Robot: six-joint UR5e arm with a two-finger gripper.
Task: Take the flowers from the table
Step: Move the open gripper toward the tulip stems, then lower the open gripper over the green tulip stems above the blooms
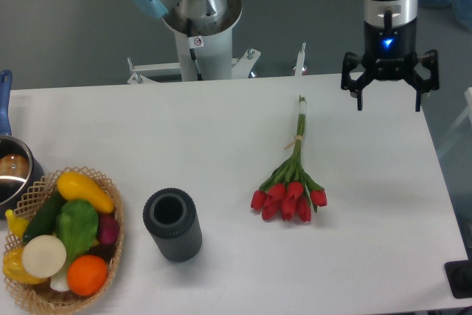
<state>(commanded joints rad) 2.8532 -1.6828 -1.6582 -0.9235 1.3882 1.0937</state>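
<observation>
- Flowers [290,182]: red tulip bunch lying flat on the counter [221,130], right of center. Heads point toward the near edge, stems run up toward the far edge, tilted slightly.
- Pale band wraps the stems roughly midway along the bunch. Stem ends sit close to the counter's far edge.
- Green leaves fan out just behind the red heads. Heads clustered tight, about seven of them.
- Nothing touches the flowers; bare white counter on all sides.
- Pincer [389,101]: up and to the right of the stem ends, over the far right part of the counter. Fingers spread wide, pointing down, nothing between them, no contact with anything.
- Pincer is apart from the flowers, offset to the right of the stem tips, not above the bunch.
- Blue light glows on the pincer body above the fingers. Wrist section above it is grey and black, vertical.
- Dark ribbed cylinder [172,224]: stands upright on the counter left of the flower heads, open top, well apart from them.
- Wicker basket [110,256]: near left corner of the counter, holds vegetables: yellow, green, purple, white and orange pieces.
- Metal pot [11,175] with a blue handle at the left edge, just behind the basket, partly cut off by the frame.
- Robot base [199,27]: white pedestal behind the far edge of the counter, center-left.
</observation>
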